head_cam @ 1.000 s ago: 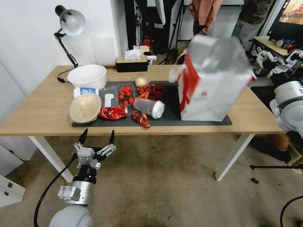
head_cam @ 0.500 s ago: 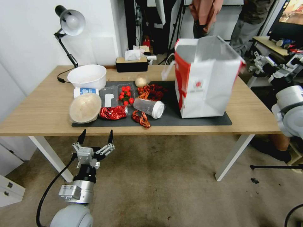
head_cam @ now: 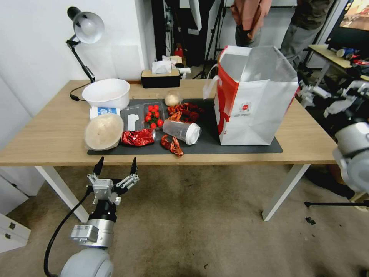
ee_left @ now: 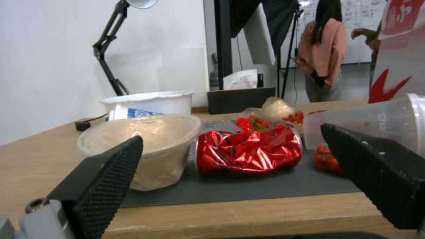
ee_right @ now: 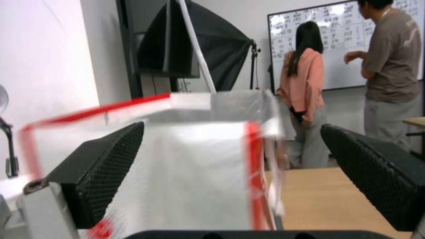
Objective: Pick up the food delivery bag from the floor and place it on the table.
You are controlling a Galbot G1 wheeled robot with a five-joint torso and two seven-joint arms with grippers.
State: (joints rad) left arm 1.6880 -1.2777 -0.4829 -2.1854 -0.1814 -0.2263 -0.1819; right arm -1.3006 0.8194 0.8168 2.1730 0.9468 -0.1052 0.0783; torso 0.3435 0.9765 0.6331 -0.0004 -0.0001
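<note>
The food delivery bag (head_cam: pixel 253 100), white with red swirls and a silver lining, stands upright with its mouth open on the dark mat (head_cam: pixel 209 144) at the right end of the table (head_cam: pixel 50 130). My right gripper (head_cam: pixel 334 97) hangs open just off the table's right edge, apart from the bag. In the right wrist view its fingers (ee_right: pixel 106 172) spread wide around empty air, with the bag (ee_right: pixel 186 172) ahead of them. My left gripper (head_cam: pixel 117 166) waits open over the floor (head_cam: pixel 200 215), below the table's front edge.
On the mat lie a lidded bowl (head_cam: pixel 103 131), a crumpled red can (head_cam: pixel 137 137), a tipped plastic cup (head_cam: pixel 181 131), tomatoes (head_cam: pixel 153 115) and crayfish (head_cam: pixel 186 111). A white tub (head_cam: pixel 106 93), a desk lamp (head_cam: pixel 85 27) and a tissue box (head_cam: pixel 160 78) stand behind.
The bag was tilted and swaying; it now stands upright and still on the mat. My right gripper has drawn back and down to the right. The left arm barely moved.
</note>
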